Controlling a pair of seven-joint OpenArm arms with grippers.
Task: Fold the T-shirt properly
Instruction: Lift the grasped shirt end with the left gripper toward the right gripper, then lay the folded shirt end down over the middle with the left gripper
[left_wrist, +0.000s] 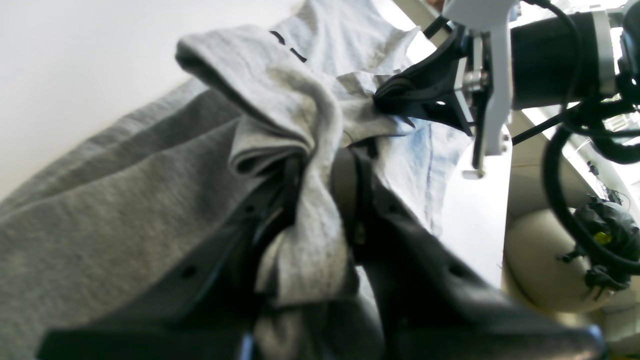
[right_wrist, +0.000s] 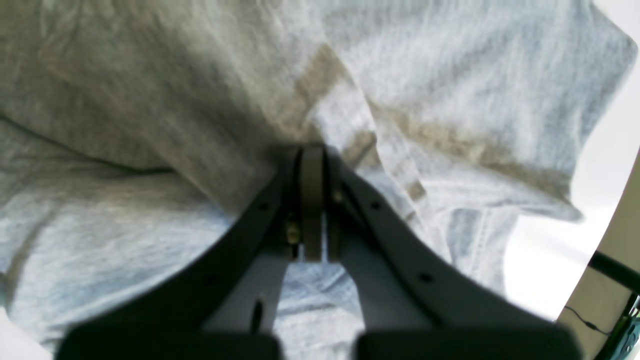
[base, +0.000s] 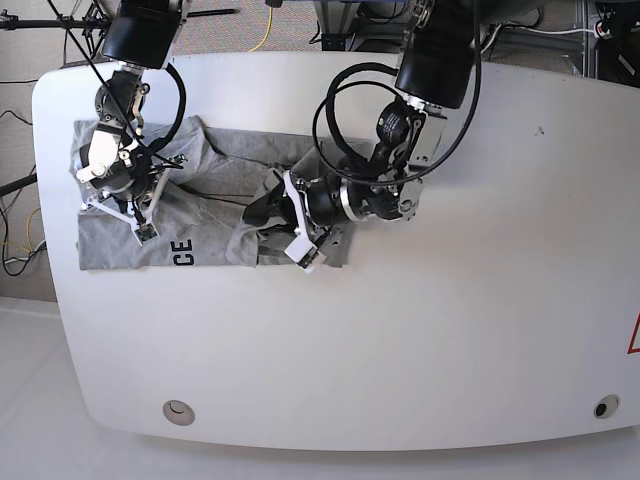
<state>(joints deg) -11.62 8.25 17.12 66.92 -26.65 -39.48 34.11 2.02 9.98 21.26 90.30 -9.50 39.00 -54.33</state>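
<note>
Two arms: both of mine are down on the cloth at once, one at each end of it.
Table (base: 420, 330): white, rounded corners, taking up most of the base view; its near and right parts are bare.
T-shirt (base: 215, 175): light heather-grey, lying on the far left part of the table, stretched between my two grippers. Its left part lies fairly flat, with the black letters "CE" along the near edge. Its right end is bunched and rumpled where I have hold of it.
Left arm (base: 385, 190): comes down from the far edge and bends left, low over the table, ending at the shirt's right end.
Right arm (base: 125, 120): comes down from the far left corner onto the shirt's left part.
Left gripper (left_wrist: 320, 170): my fingers are clamped on a thick gathered fold of the grey fabric; in the left wrist view the cloth rolls over the fingertips and hangs down between them. A little black lettering shows on the fold just beyond.
Right gripper (right_wrist: 312, 155): my fingers are pressed tight together, tips meeting, right at a crease of the shirt. Fabric fills most of the right wrist view; I cannot tell whether a thin layer is caught between the tips.
Cables (base: 340, 95): black loops hang beside my left arm, above the shirt.
</note>
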